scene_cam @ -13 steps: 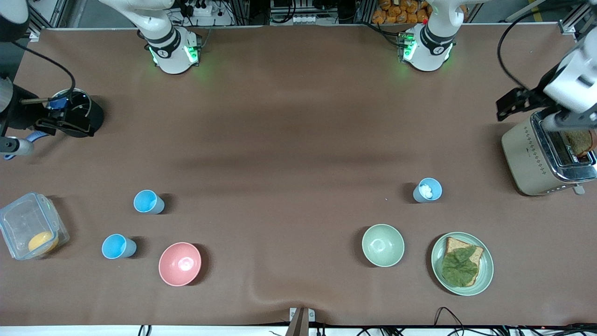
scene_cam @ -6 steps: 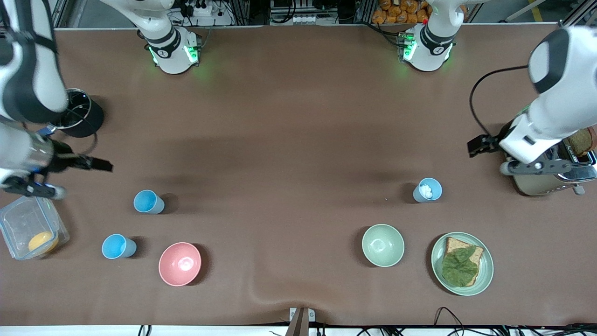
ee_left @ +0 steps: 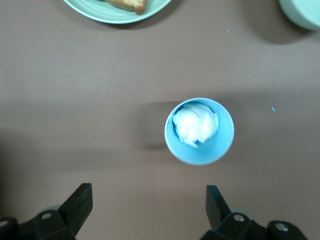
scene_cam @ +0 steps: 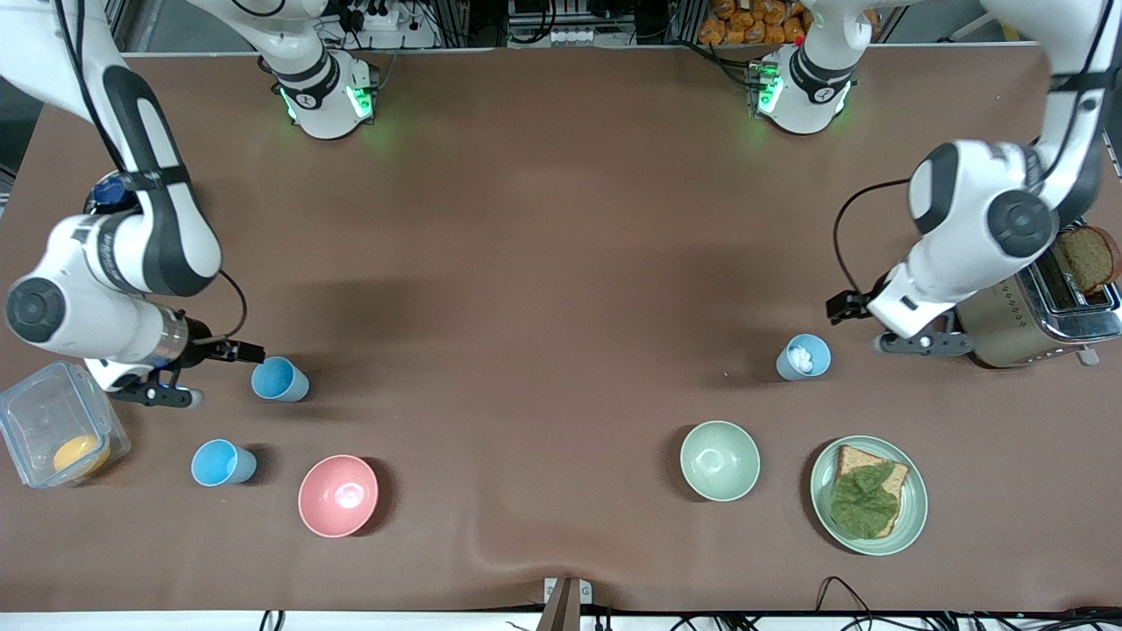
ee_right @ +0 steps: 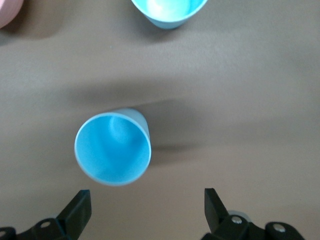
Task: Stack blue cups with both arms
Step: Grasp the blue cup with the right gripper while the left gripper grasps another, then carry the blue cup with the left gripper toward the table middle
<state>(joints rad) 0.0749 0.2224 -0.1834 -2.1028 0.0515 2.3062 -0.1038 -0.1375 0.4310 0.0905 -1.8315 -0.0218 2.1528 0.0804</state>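
Observation:
Two light-blue cups stand toward the right arm's end: one (scene_cam: 279, 379) farther from the front camera, one (scene_cam: 221, 463) nearer, beside the pink bowl (scene_cam: 337, 495). A paler blue cup (scene_cam: 805, 357) with something white inside stands toward the left arm's end. My right gripper (scene_cam: 175, 377) is open and empty in the air beside the farther cup, which shows just ahead of the gripper (ee_right: 145, 205) in the right wrist view (ee_right: 112, 148). My left gripper (scene_cam: 912, 337) is open and empty beside the paler cup, which sits ahead of the gripper (ee_left: 147, 200) in the left wrist view (ee_left: 199, 131).
A pale-green bowl (scene_cam: 719, 460) and a green plate (scene_cam: 916, 517) with bread and a leaf lie nearer the front camera than the paler cup. A toaster (scene_cam: 1026, 320) holding bread stands at the left arm's end. A clear container (scene_cam: 26, 394) sits at the right arm's end.
Both arms have swung in from the table's ends toward the middle. The right gripper now hangs by the farther blue cup, the left by the paler cup. No cup has moved.

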